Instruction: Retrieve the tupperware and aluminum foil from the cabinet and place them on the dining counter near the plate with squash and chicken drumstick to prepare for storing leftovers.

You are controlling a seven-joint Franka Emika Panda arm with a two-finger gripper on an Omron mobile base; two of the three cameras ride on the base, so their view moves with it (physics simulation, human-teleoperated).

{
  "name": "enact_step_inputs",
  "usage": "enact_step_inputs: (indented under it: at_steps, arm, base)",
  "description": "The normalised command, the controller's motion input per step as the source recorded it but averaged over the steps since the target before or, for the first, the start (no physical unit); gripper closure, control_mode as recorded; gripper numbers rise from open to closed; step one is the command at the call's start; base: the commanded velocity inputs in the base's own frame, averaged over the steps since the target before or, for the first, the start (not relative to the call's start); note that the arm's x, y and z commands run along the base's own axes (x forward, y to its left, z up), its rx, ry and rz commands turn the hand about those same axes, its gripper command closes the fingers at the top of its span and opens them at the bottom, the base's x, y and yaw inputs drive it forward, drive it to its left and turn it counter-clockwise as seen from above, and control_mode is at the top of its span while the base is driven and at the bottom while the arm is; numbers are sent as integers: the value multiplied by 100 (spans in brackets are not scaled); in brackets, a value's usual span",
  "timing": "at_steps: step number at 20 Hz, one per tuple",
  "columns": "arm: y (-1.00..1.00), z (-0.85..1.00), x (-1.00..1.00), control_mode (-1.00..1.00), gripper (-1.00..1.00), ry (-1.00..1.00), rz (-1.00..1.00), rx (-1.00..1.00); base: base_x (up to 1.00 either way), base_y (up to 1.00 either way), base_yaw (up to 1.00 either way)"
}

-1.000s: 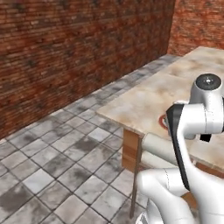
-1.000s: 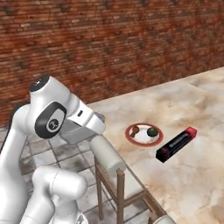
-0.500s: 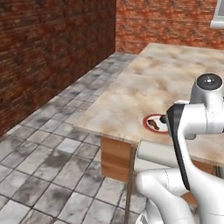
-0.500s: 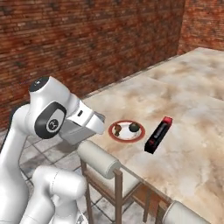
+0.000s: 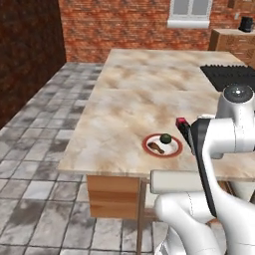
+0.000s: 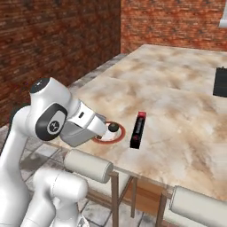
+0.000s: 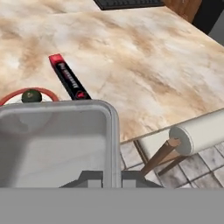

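The gripper (image 7: 103, 177) stays pinched on the wall of the tupperware (image 7: 57, 140), a smooth grey tub with rounded corners, hollow and bare inside; just beyond its rim lies the red-rimmed plate (image 6: 116, 136), holding a dark green squash (image 7: 31, 96) and a brown drumstick (image 5: 156, 147); beside it rests the aluminum foil (image 7: 69, 82), a slim black box with a red end, on the beige marbled dining counter (image 7: 144, 57); padded chair backs (image 6: 88, 165) line the near edge.
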Motion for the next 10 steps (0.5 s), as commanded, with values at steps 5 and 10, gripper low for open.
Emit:
enact_step_inputs:
  at_steps: [5,10]
  arm:
    - [0,0,0,100,100,0,0,0]
    - [0,0,0,100,100,0,0,0]
  base:
    - [71,15,-50]
    - [72,11,-32]
